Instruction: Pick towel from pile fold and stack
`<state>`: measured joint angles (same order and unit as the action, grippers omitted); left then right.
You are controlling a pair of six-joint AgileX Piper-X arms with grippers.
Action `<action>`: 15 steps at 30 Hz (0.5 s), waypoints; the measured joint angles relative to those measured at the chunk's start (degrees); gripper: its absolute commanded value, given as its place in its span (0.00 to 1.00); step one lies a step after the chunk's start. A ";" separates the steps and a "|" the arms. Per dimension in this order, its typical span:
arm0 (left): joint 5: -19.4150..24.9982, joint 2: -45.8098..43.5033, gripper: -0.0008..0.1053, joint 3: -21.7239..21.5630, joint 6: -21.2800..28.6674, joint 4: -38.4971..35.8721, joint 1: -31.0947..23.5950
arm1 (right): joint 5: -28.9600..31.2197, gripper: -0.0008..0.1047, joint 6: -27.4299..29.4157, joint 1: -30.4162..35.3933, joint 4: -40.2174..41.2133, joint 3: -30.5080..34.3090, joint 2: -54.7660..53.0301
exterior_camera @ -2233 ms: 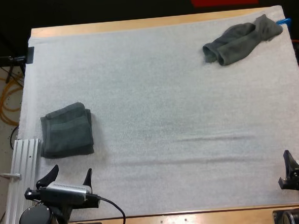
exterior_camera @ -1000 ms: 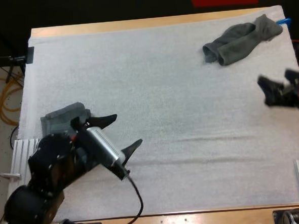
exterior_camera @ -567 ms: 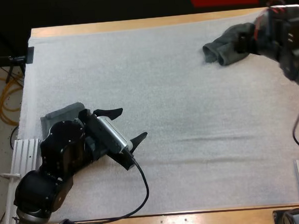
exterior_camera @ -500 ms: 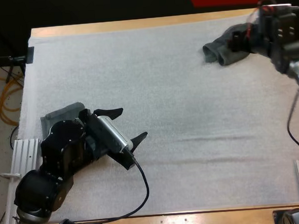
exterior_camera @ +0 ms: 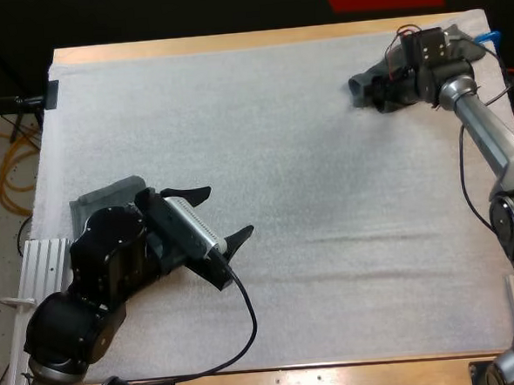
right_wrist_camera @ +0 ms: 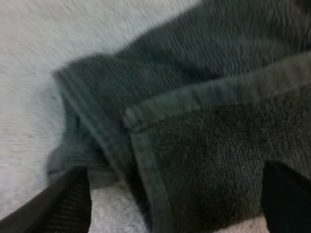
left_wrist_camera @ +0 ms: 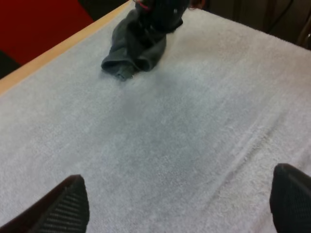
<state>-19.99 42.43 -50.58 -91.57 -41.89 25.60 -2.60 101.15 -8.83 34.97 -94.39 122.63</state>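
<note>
crumpled towel: dark grey-green, bunched into a long lump in the upper right of the high view, near the mat's far edge. In the right wrist view a stitched hem runs across a flat terry panel, with a rolled fold beside it on the mat. In the left wrist view it lies well beyond the open mat, close to the table's wooden edge.

right gripper: down over the crumpled towel in the upper right of the high view, arm reaching in from the right edge. In its own wrist view the two black fingers stand wide apart, the hem and terry panel lying between them (no squeeze on the cloth shows). The left wrist view shows it at the towel's far end.

left gripper: lower left of centre in the high view, above bare mat and pointing toward the middle. Fingers spread wide and holding nothing; in its own wrist view only mat lies between them.

folded towel: same dark grey-green, flat on the mat at the left of the high view, mostly covered by the left arm; one corner and an edge show.

white mat: covers nearly the whole tabletop, with a faint crease across its near half.

wooden table: a pale strip along the far side and another along the near side.
</note>
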 measured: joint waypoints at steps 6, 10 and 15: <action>0.00 0.00 0.70 0.00 -1.71 0.00 0.00 | 3.69 0.42 0.00 0.00 0.00 0.00 2.61; 0.00 0.00 0.70 0.00 -1.83 0.00 0.00 | 6.85 0.01 0.52 0.00 0.00 -0.16 2.91; 0.00 0.00 0.70 0.00 -1.83 0.00 0.00 | 8.04 0.01 0.65 0.00 0.40 -0.30 2.40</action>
<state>-19.99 42.43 -50.58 -93.40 -41.89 25.60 5.44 101.79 -8.83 35.36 -94.70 125.03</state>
